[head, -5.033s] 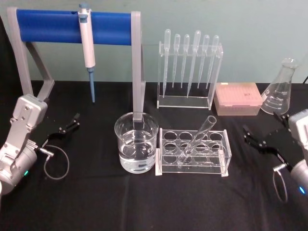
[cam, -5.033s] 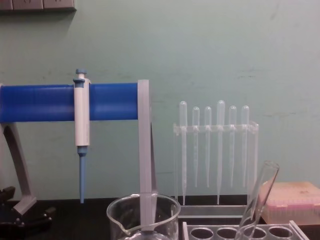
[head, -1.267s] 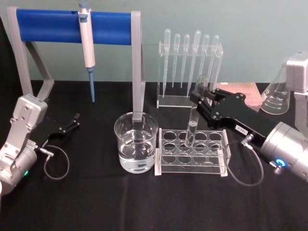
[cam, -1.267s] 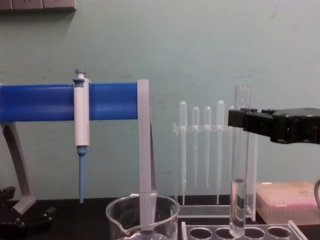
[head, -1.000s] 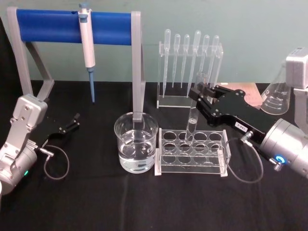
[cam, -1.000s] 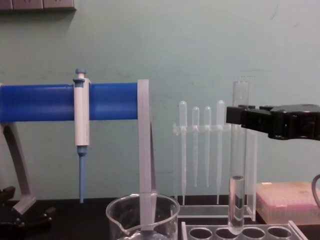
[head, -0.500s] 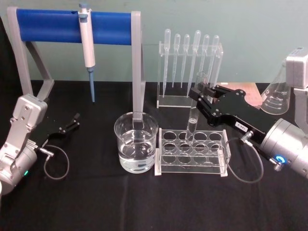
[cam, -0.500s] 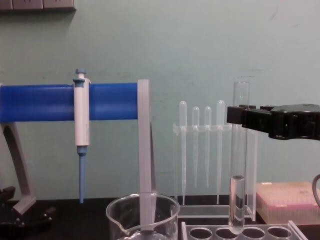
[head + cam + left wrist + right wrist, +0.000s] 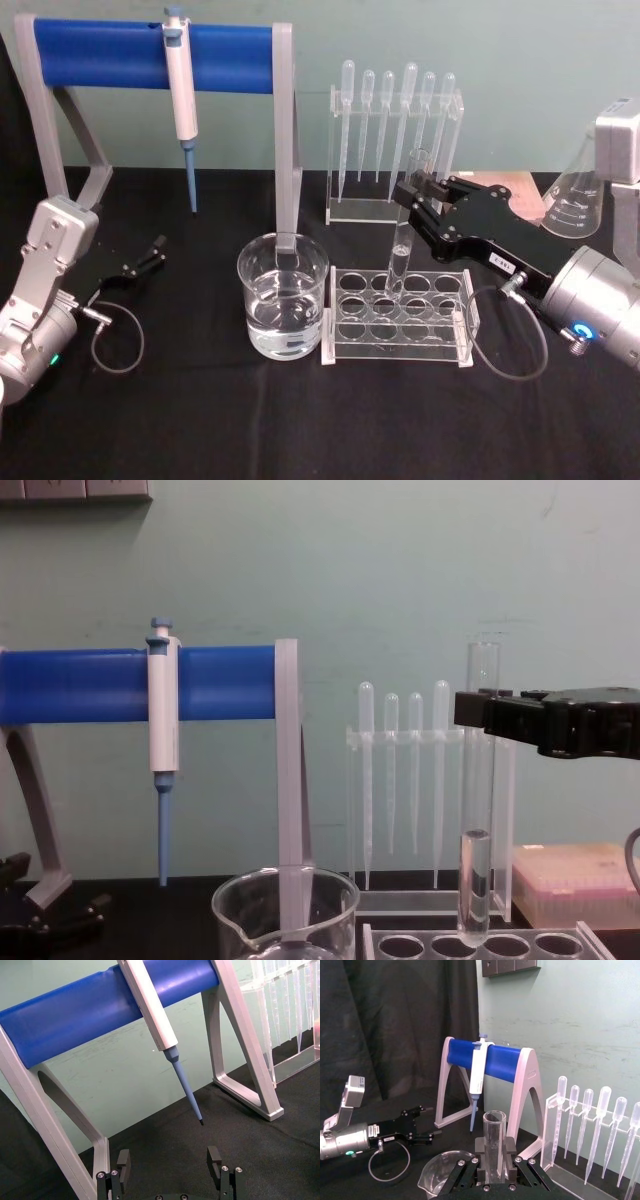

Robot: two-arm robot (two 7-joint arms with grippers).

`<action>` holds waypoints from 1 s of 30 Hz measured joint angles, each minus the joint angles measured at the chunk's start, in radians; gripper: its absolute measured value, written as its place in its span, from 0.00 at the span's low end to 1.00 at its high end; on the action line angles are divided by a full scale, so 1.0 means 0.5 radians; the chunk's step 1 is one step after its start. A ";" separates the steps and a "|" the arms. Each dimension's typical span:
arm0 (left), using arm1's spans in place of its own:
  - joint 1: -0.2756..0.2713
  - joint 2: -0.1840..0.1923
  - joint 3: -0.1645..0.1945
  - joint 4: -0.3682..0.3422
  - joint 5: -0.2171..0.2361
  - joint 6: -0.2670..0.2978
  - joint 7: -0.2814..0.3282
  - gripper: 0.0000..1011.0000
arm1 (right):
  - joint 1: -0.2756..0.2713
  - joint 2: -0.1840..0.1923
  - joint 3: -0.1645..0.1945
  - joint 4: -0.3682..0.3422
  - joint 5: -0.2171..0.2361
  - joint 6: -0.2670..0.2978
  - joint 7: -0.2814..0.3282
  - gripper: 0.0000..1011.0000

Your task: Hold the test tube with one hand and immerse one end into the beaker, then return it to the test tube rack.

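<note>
over rack (image 9: 395, 346), right claw (image 9: 410, 196) grips upright test tube (image 9: 400, 262)

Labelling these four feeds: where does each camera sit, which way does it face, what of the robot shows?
Head: high, looking down on the black table; both arms, right gripper shut on the clear glass test tube at the clear rack, left gripper parked.
Chest: low, looking level; right gripper enters from right.
Left wrist: past its open fingers to the blue-barred stand.
Right wrist: over the held tube toward the left arm.
Shared: all show the white-and-blue pipette.
</note>
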 joint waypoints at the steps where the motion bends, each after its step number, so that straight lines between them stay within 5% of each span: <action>1: 0.000 0.000 0.000 0.000 0.000 0.000 0.000 0.99 | 0.000 0.000 0.000 0.000 0.000 0.000 0.000 0.22; 30: 0.000 0.000 0.000 0.000 0.000 0.000 0.000 0.99 | -0.001 0.000 0.000 0.000 0.000 -0.001 0.000 0.22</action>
